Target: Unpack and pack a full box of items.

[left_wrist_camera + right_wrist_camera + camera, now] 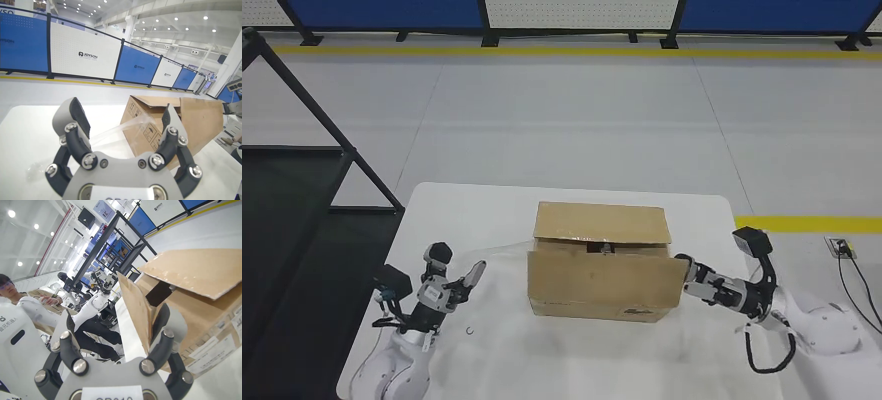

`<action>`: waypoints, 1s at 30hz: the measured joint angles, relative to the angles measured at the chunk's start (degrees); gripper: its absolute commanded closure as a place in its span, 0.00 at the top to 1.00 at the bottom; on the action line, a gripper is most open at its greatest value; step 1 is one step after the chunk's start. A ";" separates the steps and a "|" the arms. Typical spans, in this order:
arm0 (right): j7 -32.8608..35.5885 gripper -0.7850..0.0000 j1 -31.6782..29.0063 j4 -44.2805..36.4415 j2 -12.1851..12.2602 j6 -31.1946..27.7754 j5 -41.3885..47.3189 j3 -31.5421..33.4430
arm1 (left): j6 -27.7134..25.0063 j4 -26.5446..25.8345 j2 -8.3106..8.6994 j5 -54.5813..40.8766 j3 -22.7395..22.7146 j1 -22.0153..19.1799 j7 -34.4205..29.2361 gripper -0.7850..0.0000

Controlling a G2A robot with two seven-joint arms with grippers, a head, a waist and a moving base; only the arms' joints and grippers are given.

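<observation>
The box (599, 262) is sitting at the centre of the table (492, 210), long axis running 9-to-3. The right gripper (683, 266), jaws apart, is straddling the right edge of the long flap at its 6 o'clock (the nearer arm, I judge); the left gripper (472, 275), also spread, is hovering off at 8 o'clock

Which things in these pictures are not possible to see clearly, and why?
Contents of the box: top view, closed flaps cover them; only a dark gap shows.
The small dark thing: top view, too small to identify.
The clear strip: left wrist view, its near end is hidden behind the left claw.
</observation>
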 measured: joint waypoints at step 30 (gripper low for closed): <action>-12.02 1.00 -7.42 -3.86 14.50 -12.01 -1.21 -9.27 | -9.37 0.84 0.93 12.73 6.76 -0.29 -5.36 1.00</action>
